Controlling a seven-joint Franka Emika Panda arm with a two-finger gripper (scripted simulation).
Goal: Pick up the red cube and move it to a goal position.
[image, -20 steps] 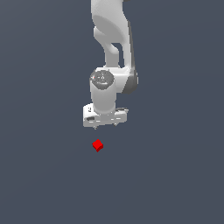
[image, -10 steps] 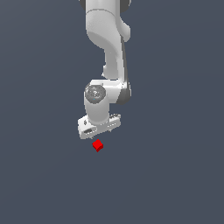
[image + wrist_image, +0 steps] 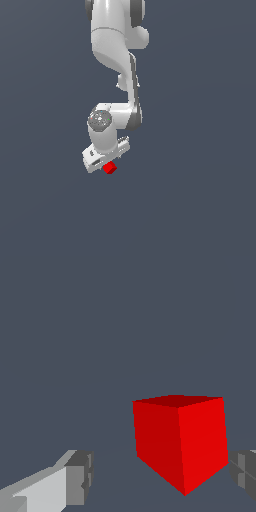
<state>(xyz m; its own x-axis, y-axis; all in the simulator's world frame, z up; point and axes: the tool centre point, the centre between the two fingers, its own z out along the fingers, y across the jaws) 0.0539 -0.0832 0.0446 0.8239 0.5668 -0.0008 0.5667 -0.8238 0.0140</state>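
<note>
End effector (image 3: 160, 478) low over the worktop (image 3: 125, 331), fingers (image 3: 80, 478) spread wide, gripping nothing; red cube (image 3: 180, 443) sits between them, nearer one finger, a gap on the other side; approach looks done; closing, lifting and carrying to the goal remain; no goal marker visible.
</note>
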